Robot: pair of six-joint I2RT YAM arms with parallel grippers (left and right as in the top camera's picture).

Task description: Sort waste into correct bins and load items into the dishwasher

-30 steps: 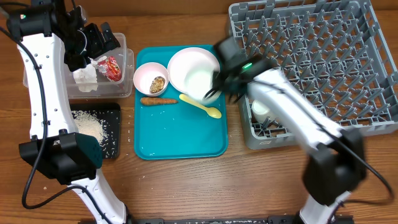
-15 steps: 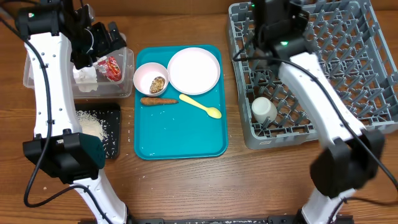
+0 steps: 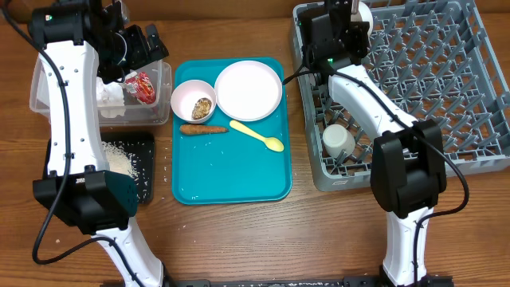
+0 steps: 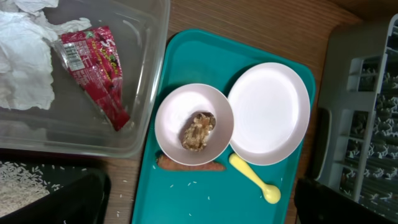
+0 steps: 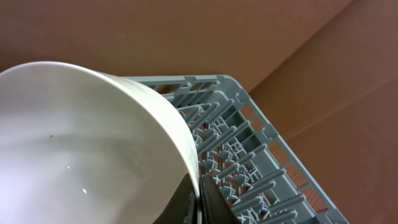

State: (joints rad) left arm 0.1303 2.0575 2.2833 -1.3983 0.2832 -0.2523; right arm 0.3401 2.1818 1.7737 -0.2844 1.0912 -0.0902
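Raised bowl (image 5: 81,143): pale, tipped on its side with the hollow facing the right wrist camera; it sits at the far rim of the dish rack (image 3: 430,80), towards the corner nearest the teal tray (image 3: 231,171); whether it touches the pegs cannot be told
Right gripper (image 3: 349,17): closed on the raised bowl's wall, one dark finger (image 5: 210,200) against the outside just under the rim
Cup (image 3: 337,141): white, in the rack's near corner on the tray side, well apart from the raised bowl
Plate (image 3: 248,90): flat on the teal tray, at its far corner on the rack side
Tray bowl (image 3: 194,101): just beside the plate, with the brown lump (image 4: 198,130) inside
Food stick (image 3: 202,128): lying on the tray at the tray bowl's near edge
Spoon (image 3: 257,135): yellow, between stick and plate (bowl end pointing to the rack)
Clear tub (image 3: 165,80): beside the tray; holds the red wrapper (image 4: 96,71) and white paper (image 4: 25,62), side by side
Black tray (image 3: 146,159): in front of the tub; rice (image 3: 115,163) heaped in it
Left gripper (image 3: 139,48): over the tub's tray-side end, fingers spread wide, holding nothing
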